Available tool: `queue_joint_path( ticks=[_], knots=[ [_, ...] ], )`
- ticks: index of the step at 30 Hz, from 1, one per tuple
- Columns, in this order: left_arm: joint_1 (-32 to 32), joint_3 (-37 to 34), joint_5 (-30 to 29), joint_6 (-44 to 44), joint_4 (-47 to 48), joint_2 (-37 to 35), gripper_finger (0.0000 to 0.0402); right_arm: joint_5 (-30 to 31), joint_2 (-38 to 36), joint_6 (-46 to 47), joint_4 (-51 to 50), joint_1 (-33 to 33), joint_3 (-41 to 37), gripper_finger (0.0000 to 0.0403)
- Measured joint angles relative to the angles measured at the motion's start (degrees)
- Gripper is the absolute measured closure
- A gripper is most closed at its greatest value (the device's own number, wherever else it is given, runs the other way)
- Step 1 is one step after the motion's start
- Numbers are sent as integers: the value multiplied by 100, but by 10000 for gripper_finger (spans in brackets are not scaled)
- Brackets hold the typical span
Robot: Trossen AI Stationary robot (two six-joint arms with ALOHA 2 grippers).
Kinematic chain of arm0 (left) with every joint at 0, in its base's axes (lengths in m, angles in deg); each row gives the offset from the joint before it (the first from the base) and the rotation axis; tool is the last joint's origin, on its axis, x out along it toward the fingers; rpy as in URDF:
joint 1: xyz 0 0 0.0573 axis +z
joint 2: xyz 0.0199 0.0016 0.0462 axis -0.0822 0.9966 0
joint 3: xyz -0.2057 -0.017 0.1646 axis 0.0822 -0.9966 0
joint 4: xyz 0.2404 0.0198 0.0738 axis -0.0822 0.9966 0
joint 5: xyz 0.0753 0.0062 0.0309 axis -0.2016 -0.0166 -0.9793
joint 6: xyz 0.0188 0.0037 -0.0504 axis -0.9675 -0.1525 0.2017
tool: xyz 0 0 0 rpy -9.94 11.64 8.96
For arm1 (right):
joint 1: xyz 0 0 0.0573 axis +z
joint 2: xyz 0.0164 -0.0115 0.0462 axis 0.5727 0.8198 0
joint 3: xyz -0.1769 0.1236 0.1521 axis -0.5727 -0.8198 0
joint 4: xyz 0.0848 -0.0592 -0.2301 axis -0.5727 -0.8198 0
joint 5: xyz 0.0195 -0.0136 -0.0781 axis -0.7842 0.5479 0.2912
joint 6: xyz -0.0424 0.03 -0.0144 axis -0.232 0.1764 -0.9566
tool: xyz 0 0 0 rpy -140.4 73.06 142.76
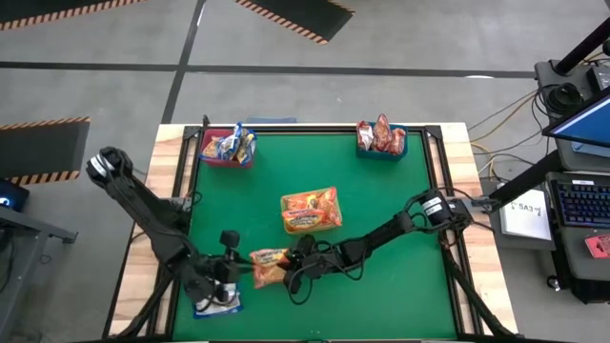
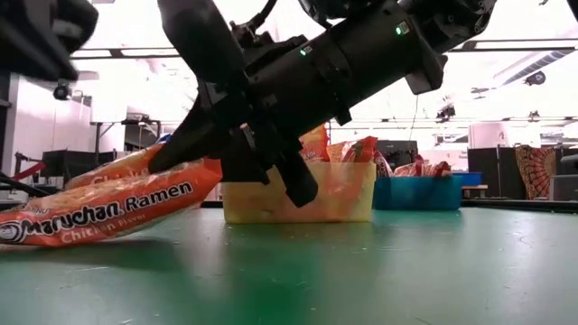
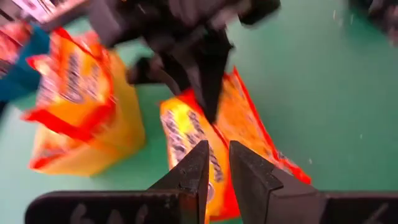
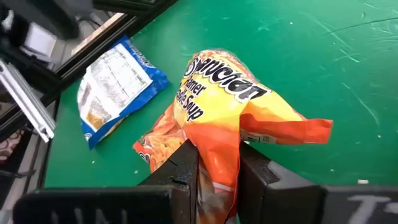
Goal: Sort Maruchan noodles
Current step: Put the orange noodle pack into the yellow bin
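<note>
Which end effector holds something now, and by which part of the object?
The right end effector pinches the orange noodle packet at one end; the left end effector holds nothing.

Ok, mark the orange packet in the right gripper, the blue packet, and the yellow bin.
orange packet (image 4: 230, 118), right wrist view, printed face.
blue packet (image 4: 115, 81), right wrist view, silver back panel.
yellow bin (image 2: 348, 194), low view, front wall.
</note>
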Motion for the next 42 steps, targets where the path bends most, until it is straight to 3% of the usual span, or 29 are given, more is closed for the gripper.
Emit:
queue_joint_path(
  ticks=[10, 23, 32, 42],
  knots=[
    [-19, 0, -915, -213, -20, -749, 355, 17, -6, -146, 3, -7, 0, 366],
    [-9, 2, -1234, -564, -278, -899, 355, 4, -272, -564, 15, 45, 0, 367],
    [-5, 23, -1482, -1309, -682, -986, 355, -13, -1068, -1294, -147, 252, 0, 367],
    [-5, 83, -1515, -1412, -673, -997, 355, 38, -2307, -2247, -1149, 289, 0, 367]
  ],
)
